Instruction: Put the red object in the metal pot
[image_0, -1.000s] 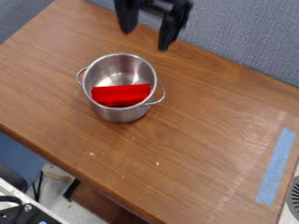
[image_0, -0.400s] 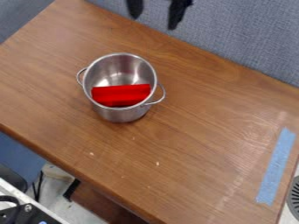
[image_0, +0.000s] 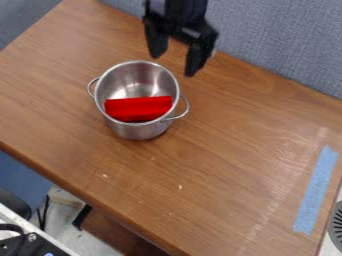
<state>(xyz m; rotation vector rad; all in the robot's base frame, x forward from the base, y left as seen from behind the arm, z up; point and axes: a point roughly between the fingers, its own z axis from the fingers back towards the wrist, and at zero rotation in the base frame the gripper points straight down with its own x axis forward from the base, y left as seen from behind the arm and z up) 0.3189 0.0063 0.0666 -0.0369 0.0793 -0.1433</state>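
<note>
A brown wooden table (image_0: 241, 150) is filling most of the view, its grain showing pale scuffs toward four o'clock. A strip of blue tape (image_0: 315, 189) is lying near its four o'clock edge, running lengthwise.

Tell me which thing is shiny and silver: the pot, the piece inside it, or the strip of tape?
The metal pot is the shiny silver one. The red object lying inside it is plain bright red, and the tape strip near the table's right edge is dull blue.

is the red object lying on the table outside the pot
No, the red object sits inside the metal pot, below its rim.
</note>
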